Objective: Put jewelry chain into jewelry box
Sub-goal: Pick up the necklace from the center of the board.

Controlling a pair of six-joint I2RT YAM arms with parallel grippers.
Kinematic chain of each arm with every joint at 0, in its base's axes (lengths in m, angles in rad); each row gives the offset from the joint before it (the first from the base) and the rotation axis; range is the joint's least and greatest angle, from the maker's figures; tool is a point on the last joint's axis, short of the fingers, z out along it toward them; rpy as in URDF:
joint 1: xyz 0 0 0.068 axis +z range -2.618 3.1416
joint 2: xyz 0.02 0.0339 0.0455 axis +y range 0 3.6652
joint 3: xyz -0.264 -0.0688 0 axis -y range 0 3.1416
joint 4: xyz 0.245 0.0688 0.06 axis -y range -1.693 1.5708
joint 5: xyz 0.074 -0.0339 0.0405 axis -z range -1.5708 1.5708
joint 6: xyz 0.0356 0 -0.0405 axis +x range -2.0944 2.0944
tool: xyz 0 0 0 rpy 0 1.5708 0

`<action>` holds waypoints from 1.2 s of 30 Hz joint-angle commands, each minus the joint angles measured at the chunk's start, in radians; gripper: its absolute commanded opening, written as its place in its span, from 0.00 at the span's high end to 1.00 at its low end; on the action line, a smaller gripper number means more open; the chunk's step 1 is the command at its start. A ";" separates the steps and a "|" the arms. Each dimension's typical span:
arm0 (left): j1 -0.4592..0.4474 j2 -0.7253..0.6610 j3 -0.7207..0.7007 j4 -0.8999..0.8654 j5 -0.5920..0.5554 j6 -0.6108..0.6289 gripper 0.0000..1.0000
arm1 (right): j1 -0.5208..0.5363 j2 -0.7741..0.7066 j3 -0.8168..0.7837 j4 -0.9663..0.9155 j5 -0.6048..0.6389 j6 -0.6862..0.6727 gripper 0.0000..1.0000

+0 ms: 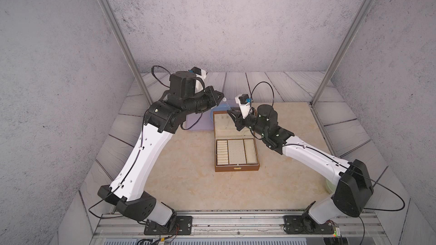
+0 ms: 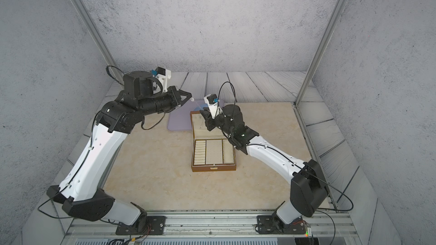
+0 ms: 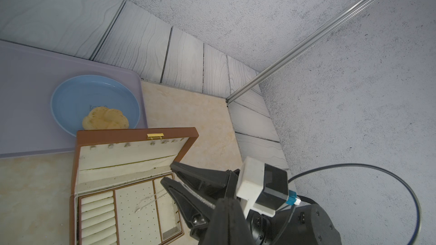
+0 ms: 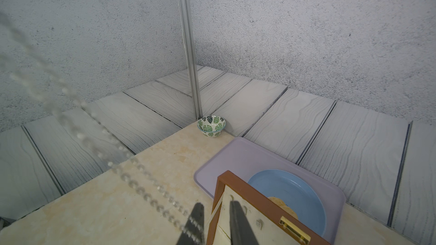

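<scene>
One brown jewelry box (image 1: 237, 168), one thin jewelry chain (image 3: 153, 199), one lilac tray (image 3: 23, 102), one blue plate (image 3: 70, 95), one pastry (image 3: 105, 119), one leaf-patterned bowl (image 4: 211, 126), two robot arms (image 1: 141, 156) (image 1: 311, 156), two pincers, left pincer (image 1: 222, 97) and right pincer (image 3: 168, 173), two metal posts (image 1: 120, 38) (image 1: 348, 38)

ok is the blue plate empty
No, a golden braided bun lies on the blue plate in the left wrist view.

Both arms bend forward and inward, tips close together. The left gripper (image 1: 222, 98) has jaws closed, seemingly pinching the jewelry chain (image 4: 141, 189); the right gripper (image 3: 169, 173) has jaws slightly apart.
</scene>
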 commanded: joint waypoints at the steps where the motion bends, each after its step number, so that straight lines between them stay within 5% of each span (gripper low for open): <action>1: -0.006 0.013 0.025 0.007 0.014 0.000 1.00 | -0.002 -0.029 -0.004 0.019 -0.010 0.002 0.86; 8: -0.005 0.017 0.023 0.004 0.013 0.006 1.00 | -0.003 -0.042 -0.013 0.017 -0.012 -0.001 1.00; 16: 0.054 0.014 -0.043 0.037 0.043 -0.024 1.00 | -0.003 -0.113 -0.071 -0.033 -0.005 0.002 1.00; 30: 0.145 -0.048 -0.637 0.536 0.261 -0.262 1.00 | -0.009 -0.196 -0.132 -0.392 0.033 -0.023 1.00; 36: 0.143 -0.036 -0.762 0.632 0.293 -0.288 1.00 | -0.011 -0.191 -0.132 -0.433 0.064 -0.035 1.00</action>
